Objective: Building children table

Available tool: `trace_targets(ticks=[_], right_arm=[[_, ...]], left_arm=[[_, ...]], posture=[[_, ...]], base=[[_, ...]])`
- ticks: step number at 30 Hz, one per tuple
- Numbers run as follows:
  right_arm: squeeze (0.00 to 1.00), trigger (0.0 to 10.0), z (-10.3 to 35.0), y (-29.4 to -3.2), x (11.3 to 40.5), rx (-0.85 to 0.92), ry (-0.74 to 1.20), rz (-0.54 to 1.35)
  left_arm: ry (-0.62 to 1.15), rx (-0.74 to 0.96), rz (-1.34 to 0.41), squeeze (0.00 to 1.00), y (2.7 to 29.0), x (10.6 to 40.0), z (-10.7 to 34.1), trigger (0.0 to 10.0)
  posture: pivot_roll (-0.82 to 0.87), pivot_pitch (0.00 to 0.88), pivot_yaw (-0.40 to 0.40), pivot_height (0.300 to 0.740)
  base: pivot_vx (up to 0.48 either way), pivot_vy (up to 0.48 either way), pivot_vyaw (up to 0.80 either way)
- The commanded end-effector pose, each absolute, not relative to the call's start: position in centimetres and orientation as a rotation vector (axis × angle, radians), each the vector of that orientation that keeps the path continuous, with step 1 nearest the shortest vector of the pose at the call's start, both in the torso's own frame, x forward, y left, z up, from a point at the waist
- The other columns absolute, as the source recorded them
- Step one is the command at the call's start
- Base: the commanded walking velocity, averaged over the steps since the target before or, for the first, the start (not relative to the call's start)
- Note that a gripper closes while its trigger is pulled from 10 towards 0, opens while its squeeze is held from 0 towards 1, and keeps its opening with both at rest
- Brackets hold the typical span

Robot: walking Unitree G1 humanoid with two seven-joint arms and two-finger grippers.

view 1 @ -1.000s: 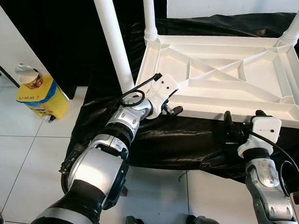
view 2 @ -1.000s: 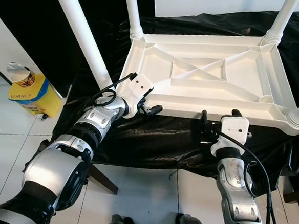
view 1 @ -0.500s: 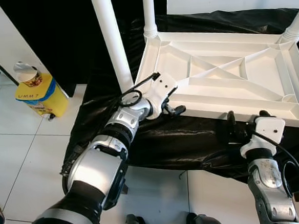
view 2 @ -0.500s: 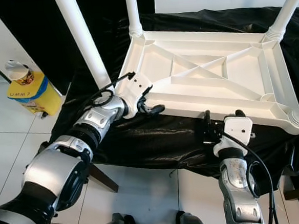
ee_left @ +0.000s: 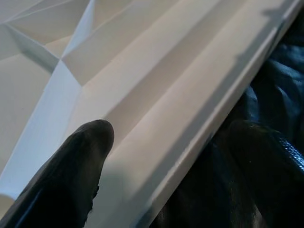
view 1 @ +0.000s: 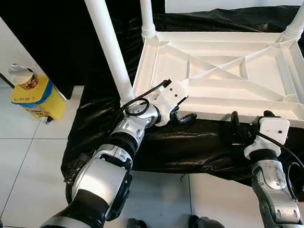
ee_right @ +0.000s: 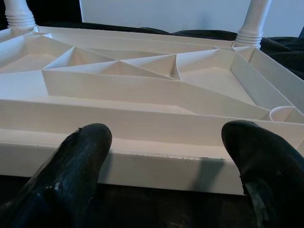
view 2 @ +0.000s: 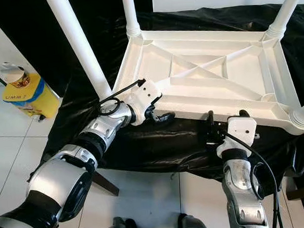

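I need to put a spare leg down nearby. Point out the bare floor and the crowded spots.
Free: white tiled floor between the yellow container and black plastic sheet. Crowded: the upturned white plastic table covers the sheet, with the left gripper and right gripper at its near rim.

One legible marking was present. A yellow container (view 1: pixel 33 100) stood on the floor, well apart from the upturned white table (view 1: pixel 227 77) and on the robot's left of it. Its face carried dark printed characters that read approximately "UMM?"; the final character was uncertain. A blue band crossed the container above this print and bore no readable characters. A cup (view 1: pixel 23 75) rested on top of the container; its label showed red and brown print too small to read. The table itself bore no readable text, label or number.
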State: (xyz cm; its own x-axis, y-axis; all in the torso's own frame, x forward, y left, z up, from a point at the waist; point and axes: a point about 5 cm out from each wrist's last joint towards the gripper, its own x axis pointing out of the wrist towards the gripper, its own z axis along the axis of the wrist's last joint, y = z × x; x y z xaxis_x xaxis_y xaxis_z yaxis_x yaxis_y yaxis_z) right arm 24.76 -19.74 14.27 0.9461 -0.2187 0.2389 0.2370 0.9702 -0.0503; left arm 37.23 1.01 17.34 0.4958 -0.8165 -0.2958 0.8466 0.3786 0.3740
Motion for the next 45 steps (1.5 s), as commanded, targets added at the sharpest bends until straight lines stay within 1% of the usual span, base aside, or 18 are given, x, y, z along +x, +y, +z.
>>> trace_targets(ticks=[1,8,9,11,12,13,14,15,23,25,26,27,29,32,36,41,42,45], right_arm=[[0.00,10.0,13.8,-19.8,24.7,-0.081,-0.212,-0.241],[0.00,10.0,13.8,-19.7,24.8,-0.078,-0.213,-0.239],[0.00,10.0,13.7,-19.6,24.9,-0.075,-0.214,-0.239],[0.00,10.0,13.7,-19.5,24.9,-0.074,-0.214,-0.239],[0.00,10.0,13.7,-19.5,24.9,-0.074,-0.214,-0.239],[0.00,10.0,13.7,-19.5,24.9,-0.073,-0.214,-0.239],[0.00,10.0,13.7,-19.5,24.9,-0.073,-0.214,-0.239],[0.00,10.0,13.6,-19.5,25.0,-0.072,-0.214,-0.239],[0.00,10.0,13.6,-19.3,25.2,-0.066,-0.214,-0.231],[0.00,10.0,13.6,-19.2,25.4,-0.065,-0.215,-0.227],[0.00,10.0,13.6,-19.2,25.5,-0.064,-0.217,-0.224],[0.00,10.0,13.6,-19.2,25.5,-0.064,-0.217,-0.224],[0.00,10.0,13.6,-19.0,25.6,-0.063,-0.219,-0.219],[0.00,10.0,13.6,-18.9,25.7,-0.061,-0.221,-0.216],[0.00,10.0,13.7,-18.8,25.7,-0.060,-0.223,-0.216],[0.00,10.0,13.5,-18.8,25.4,-0.057,-0.222,-0.227],[0.00,10.0,13.3,-18.8,25.0,-0.053,-0.218,-0.240],[0.00,10.0,13.2,-18.8,24.8,-0.051,-0.214,-0.246]], left_arm=[[0.150,0.548,-1.265,0.00,1.1,36.1,16.0,10.0],[0.172,0.571,-1.267,0.00,1.5,36.2,15.9,10.0],[0.178,0.583,-1.300,0.00,2.1,36.1,15.7,7.5],[0.170,0.590,-1.323,0.00,2.3,36.0,15.7,7.4],[0.170,0.590,-1.323,0.00,2.3,36.0,15.7,7.4],[0.169,0.588,-1.339,0.00,2.4,35.9,15.7,9.5],[0.169,0.588,-1.339,0.00,2.4,35.9,15.7,9.5],[0.170,0.584,-1.358,0.00,2.5,35.8,15.7,10.0],[0.183,0.611,-1.381,0.00,2.5,35.5,15.3,10.0],[0.210,0.622,-1.345,0.00,2.4,35.7,15.0,10.0],[0.239,0.640,-1.292,0.00,2.3,36.0,14.9,10.0],[0.239,0.640,-1.292,0.00,2.3,36.0,14.9,10.0],[0.303,0.672,-1.208,0.00,2.2,36.5,14.6,10.0],[0.356,0.699,-1.153,0.00,2.1,36.7,14.5,10.0],[0.370,0.708,-1.131,0.00,2.1,36.8,14.5,10.0],[0.400,0.665,-1.063,0.00,2.1,37.2,14.7,10.0],[0.418,0.641,-1.011,0.00,2.4,37.5,14.8,10.0],[0.414,0.647,-1.012,0.00,2.6,37.6,14.8,10.0]], posture=[[-0.14,0.129,0.042,0.740],[-0.13,0.116,0.046,0.740],[-0.13,0.108,0.049,0.740],[-0.13,0.108,0.049,0.740],[-0.13,0.108,0.049,0.740],[-0.13,0.105,0.049,0.740],[-0.13,0.105,0.049,0.740],[-0.13,0.101,0.050,0.740],[-0.12,0.087,0.045,0.740],[-0.12,0.084,0.044,0.740],[-0.11,0.082,0.043,0.740],[-0.11,0.082,0.043,0.740],[-0.11,0.079,0.047,0.740],[-0.11,0.079,0.054,0.740],[-0.12,0.082,0.059,0.740],[-0.12,0.098,0.080,0.740],[-0.12,0.112,0.088,0.740],[-0.12,0.120,0.091,0.740]], base=[[0.000,0.000,0.00],[0.000,0.000,0.00],[0.000,0.000,0.00],[0.000,0.000,0.00],[0.000,0.000,0.00],[0.000,0.000,0.00],[0.000,0.000,0.00],[0.000,0.000,0.00],[0.000,0.000,0.00],[0.000,0.000,0.00],[0.000,0.000,0.00],[0.000,0.000,0.00],[0.000,0.000,0.00],[0.000,0.000,0.00],[0.000,0.000,0.00],[0.000,0.000,0.00],[0.000,0.000,0.00],[0.000,0.000,0.00]])
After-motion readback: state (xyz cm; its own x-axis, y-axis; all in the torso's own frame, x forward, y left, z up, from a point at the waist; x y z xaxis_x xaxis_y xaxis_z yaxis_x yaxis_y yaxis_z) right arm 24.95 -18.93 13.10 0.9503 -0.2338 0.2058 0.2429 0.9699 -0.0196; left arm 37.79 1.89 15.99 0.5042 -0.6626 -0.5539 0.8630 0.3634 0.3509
